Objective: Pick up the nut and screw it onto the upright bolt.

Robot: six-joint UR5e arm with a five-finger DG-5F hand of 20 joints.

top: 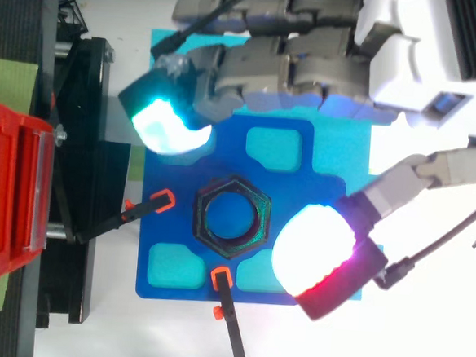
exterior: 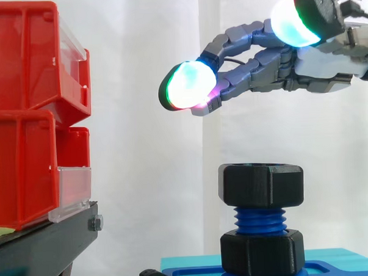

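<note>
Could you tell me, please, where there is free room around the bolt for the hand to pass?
Free: the gap between the nut and the open hand above it, and the gap between the red bins and the bolt. Crowded: the blue plate, where two black clamps point at the nut.

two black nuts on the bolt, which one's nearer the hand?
The upper nut, at the top of the blue bolt, below the open hand. The lower nut sits down at the base.
</note>
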